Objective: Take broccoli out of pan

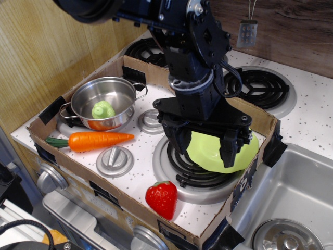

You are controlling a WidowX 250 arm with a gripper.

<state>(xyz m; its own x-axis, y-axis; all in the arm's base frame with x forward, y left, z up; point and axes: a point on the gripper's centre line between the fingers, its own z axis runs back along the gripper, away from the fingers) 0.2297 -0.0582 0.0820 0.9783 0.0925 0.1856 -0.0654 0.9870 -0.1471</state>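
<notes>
The pale green broccoli (103,110) lies inside the shiny steel pan (104,101), which stands at the left of the toy stovetop. My black gripper (204,147) hangs to the right of the pan, over the front right burner and the lime-green plate (221,152). Its two fingers point down with a wide gap between them and hold nothing. It is well clear of the pan and the broccoli.
An orange carrot (99,140) lies in front of the pan. A red strawberry (162,198) sits at the front edge. Grey knobs (114,160) sit between them. A cardboard wall (67,161) rings the stovetop. A sink (291,208) lies to the right.
</notes>
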